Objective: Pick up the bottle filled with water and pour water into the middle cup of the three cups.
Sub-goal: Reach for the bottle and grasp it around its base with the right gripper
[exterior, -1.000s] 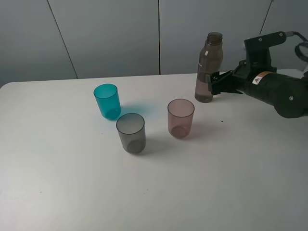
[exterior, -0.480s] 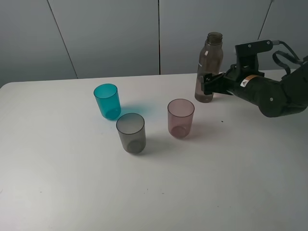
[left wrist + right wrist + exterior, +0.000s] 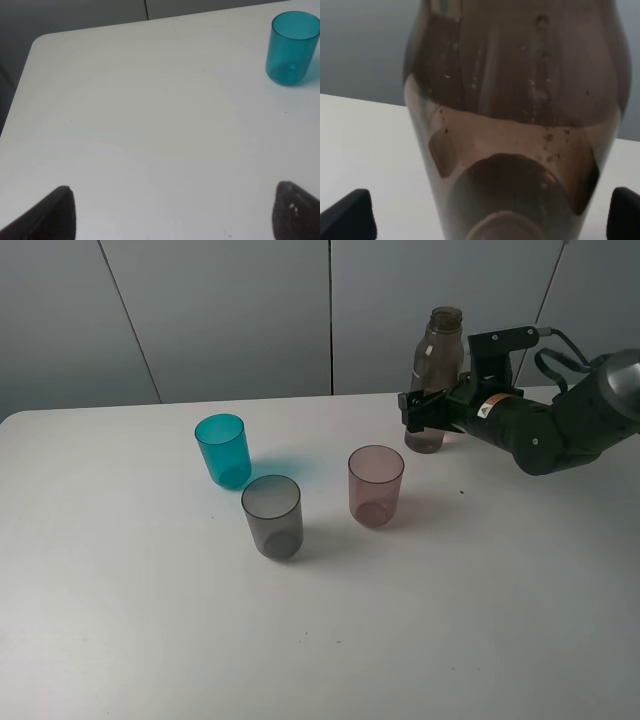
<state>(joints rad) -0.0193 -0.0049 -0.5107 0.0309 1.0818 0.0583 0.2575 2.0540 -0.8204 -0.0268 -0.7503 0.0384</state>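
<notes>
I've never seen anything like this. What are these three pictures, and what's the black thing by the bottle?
This is a robot with two arms, each ending in a two-fingered gripper. The wide picture comes from a camera high above the table. On it stand a teal cup, a grey cup, a pinkish cup and a tall bottle. The black thing is the right arm; the right gripper is open, a finger on each side of the bottle's lower part. The close-up of the bottle comes from that arm's wrist camera. The last picture is the left wrist's: the left gripper hangs open above the table. Nothing is held.
</notes>
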